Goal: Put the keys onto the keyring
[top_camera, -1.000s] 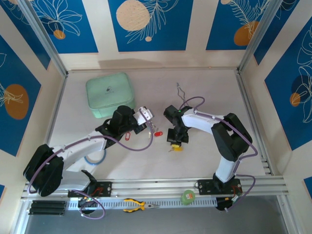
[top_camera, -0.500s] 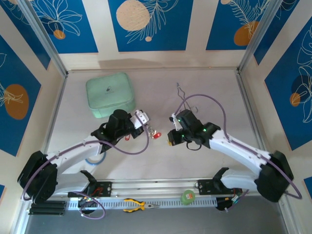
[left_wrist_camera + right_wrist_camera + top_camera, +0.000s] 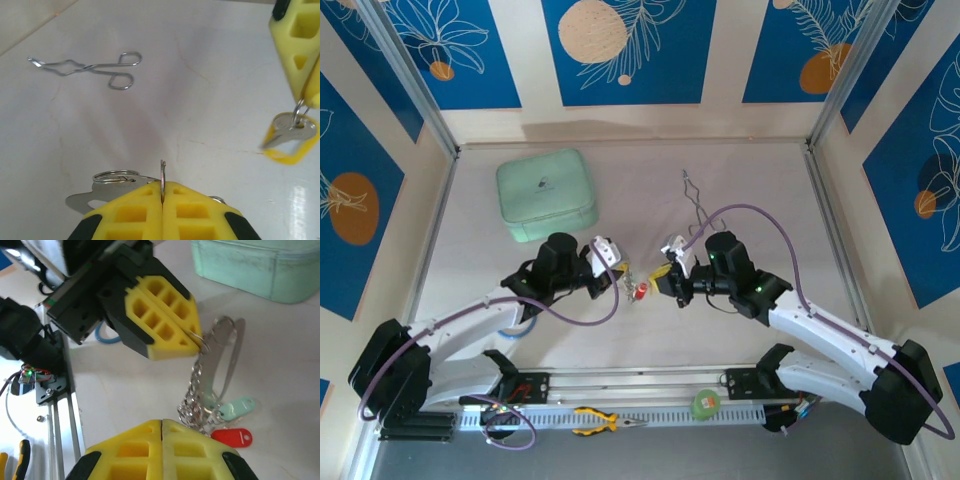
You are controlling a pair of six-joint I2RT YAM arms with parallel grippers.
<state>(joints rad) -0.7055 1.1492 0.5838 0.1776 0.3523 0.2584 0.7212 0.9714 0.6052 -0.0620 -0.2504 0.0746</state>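
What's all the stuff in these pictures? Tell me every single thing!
keyring: one, grey metal, hanging from the left jaws with a chain.
red tag: one, red, at the chain's bottom.
pale green tag: one, pale green, beside the red one.
yellow-tag key: one, silver and yellow, hanging from the right jaws.
tongs: one, silver, back of the table.
case: one, mint green, back left.
pliers: one, yellow handles, front ledge.
green roll: one, green, front ledge.
blue ring: one, pale blue, front left.
left gripper: one, yellow jaws, shut on the keyring.
right gripper: one, yellow jaws, shut on the yellow-tag key.
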